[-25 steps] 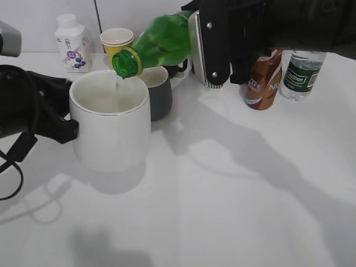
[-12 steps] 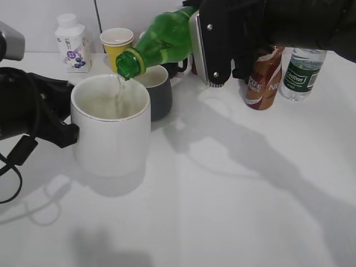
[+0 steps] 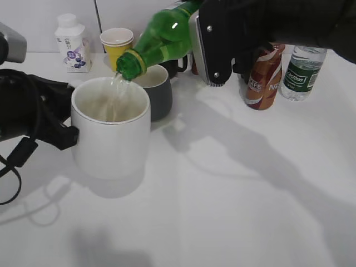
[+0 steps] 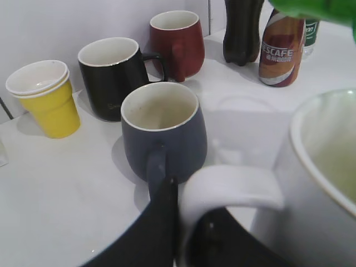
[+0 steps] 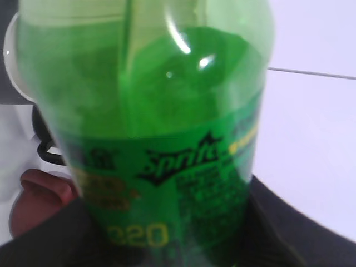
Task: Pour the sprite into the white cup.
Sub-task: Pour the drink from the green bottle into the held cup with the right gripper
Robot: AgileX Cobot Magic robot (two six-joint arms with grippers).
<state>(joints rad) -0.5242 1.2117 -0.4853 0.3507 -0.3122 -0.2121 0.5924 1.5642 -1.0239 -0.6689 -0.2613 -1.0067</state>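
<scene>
Right now —
R gripper [image 3: 214, 47]: clamped on sprite [image 3: 164, 40], tilted, mouth at 8 o'clock.
L gripper [image 3: 58, 119]: closed on white cup [image 3: 110, 130] handle.
Cup: under bottle mouth, stream falling in.

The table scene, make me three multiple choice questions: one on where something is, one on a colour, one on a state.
1. Where is the sprite mouth?
A. over the white cup
B. over the yellow paper cup
C. on the table

2. What colour is the mug just behind the white cup?
A. red
B. dark grey
C. yellow

3. What is the sprite doing?
A. standing capped
B. lying flat
C. tilted, pouring

Answers: 1 A, the mouth sits above the cup's rim. 2 B, dark outside, pale inside. 3 C, the right gripper holds it tilted with a stream falling.
</scene>
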